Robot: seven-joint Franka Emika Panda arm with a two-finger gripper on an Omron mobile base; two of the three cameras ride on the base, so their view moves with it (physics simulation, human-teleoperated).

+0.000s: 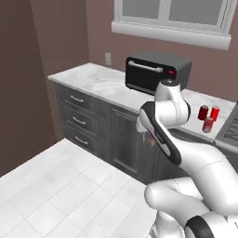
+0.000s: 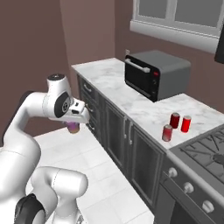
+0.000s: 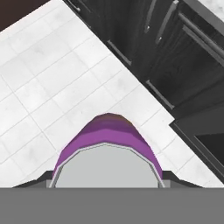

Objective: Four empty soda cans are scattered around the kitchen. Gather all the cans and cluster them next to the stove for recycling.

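- Four small cylindrical soda cans with silver tops are in sight: three red, one purple.
- The three red cans stand upright in a tight cluster on the white marble countertop [image 2: 140, 109], just beside the dark grey gas stove with black grates [image 2: 205, 157]: a darker red can [image 2: 175, 120], a bright red can [image 2: 186, 124] and a third red can [image 2: 167, 133] nearest the counter's front edge.
- One black toaster oven with a silver handle [image 2: 155, 74] sits farther back on the same counter.
- The two-finger gripper [image 2: 73, 126] hangs over the white tiled floor [image 1: 69, 186], in front of the dark cabinet drawers [image 1: 76, 116], well apart from the cluster.
- Its jaws are clamped on the purple can [image 3: 107, 144], which hangs below the hand; the silver top faces the hand camera.
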